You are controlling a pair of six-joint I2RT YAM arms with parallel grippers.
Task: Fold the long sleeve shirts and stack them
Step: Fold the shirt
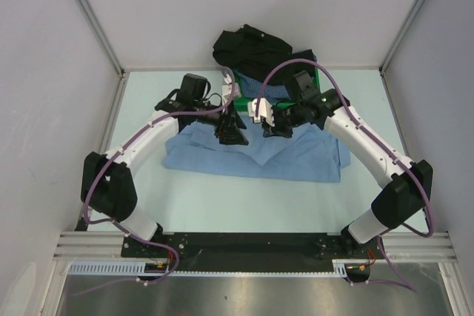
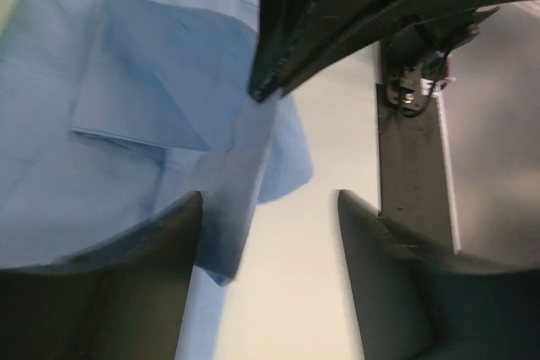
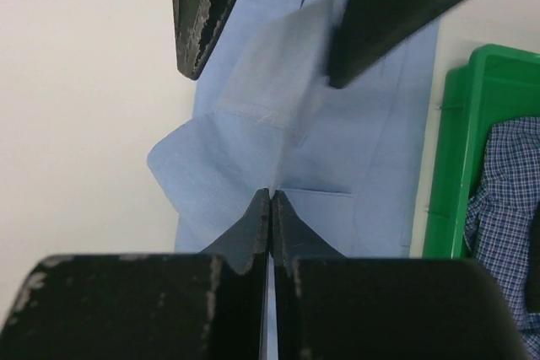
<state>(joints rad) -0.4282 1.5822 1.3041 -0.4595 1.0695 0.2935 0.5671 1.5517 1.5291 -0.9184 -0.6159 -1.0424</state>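
The light blue long sleeve shirt (image 1: 296, 157) lies spread on the table, partly folded. My right gripper (image 3: 272, 194) hangs over its middle, shut on a strip of its cloth, a sleeve (image 3: 278, 65) pulled up off the shirt. My left gripper (image 2: 270, 200) faces it from the left and is open. The raised sleeve (image 2: 240, 183) runs between its fingers, close against the left one. A black shirt (image 1: 248, 46) is heaped at the back, over the green tray. A dark-blue checked shirt (image 3: 506, 191) lies in that tray.
The green plastic tray (image 3: 460, 166) stands just behind the blue shirt, at the back middle (image 1: 318, 81). White walls enclose the table on the left, right and back. Both arms arch inward over the table from the near edge.
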